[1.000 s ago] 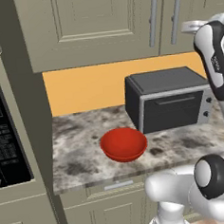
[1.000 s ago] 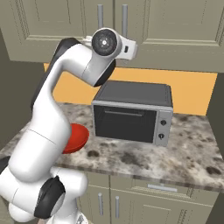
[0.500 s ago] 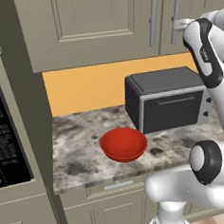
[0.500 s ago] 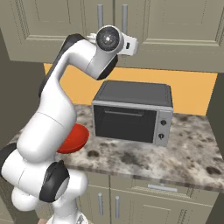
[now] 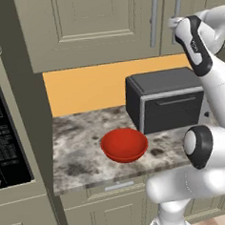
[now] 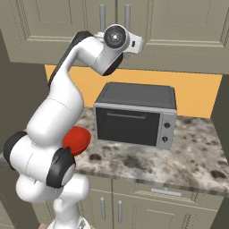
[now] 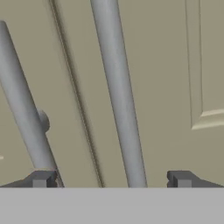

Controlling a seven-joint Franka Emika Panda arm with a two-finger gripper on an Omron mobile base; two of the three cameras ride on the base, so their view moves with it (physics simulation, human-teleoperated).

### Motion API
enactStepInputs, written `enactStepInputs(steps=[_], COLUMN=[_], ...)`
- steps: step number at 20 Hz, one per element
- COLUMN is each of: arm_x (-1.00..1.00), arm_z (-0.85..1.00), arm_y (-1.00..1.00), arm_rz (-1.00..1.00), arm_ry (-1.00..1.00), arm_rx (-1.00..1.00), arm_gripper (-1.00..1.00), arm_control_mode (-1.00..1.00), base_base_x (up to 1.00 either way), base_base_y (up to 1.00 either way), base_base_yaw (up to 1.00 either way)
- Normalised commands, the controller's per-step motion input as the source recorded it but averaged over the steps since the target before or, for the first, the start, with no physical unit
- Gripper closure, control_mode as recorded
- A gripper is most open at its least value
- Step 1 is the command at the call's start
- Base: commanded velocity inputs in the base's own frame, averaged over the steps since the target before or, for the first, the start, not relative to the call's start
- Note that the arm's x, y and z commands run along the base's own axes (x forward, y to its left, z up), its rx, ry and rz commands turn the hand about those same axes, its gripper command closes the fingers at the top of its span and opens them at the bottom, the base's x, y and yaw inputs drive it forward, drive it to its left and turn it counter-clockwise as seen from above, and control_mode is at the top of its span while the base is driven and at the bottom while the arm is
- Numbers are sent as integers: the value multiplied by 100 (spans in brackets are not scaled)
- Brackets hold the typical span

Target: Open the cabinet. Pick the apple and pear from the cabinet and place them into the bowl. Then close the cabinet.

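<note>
Cabinet (image 7: 175,65) doors shut, hiding contents; bowl (image 6: 77,139) half behind arm.

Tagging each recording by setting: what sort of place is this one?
A rendered home kitchen: grey-beige wall cabinet with bar handles above a speckled stone counter, a dark toaster oven on it, and a red bowl beside the oven.

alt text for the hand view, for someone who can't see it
Close-up of the closed cabinet doors: the open gripper faces one long grey bar handle, which runs between its two dark fingertips. The other door's handle slants at the left, past the seam where the doors meet.
</note>
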Motion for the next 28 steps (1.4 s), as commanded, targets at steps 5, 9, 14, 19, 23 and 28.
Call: enactStepInputs(steps=[5,9,14,19,23,28], arm_x=[40,41,40,36,40,36], arm_z=[-6,-9,-12,-9,-6,-9], arm_y=[-16,-18,-12,-3,-3,-4], arm_rz=[0,0,0,0,0,0], arm_ry=[0,0,0,0,0,0], arm_rx=[0,0,0,0,0,0], arm_gripper=[-100,-100,-100,-100,-100,-100], arm_control_mode=[-100,-100,-100,-100,-100,-100], base_base_x=[0,0,0,0,0,0], base_base_y=[0,0,0,0,0,0], base_base_yaw=[0,0,0,0,0,0])
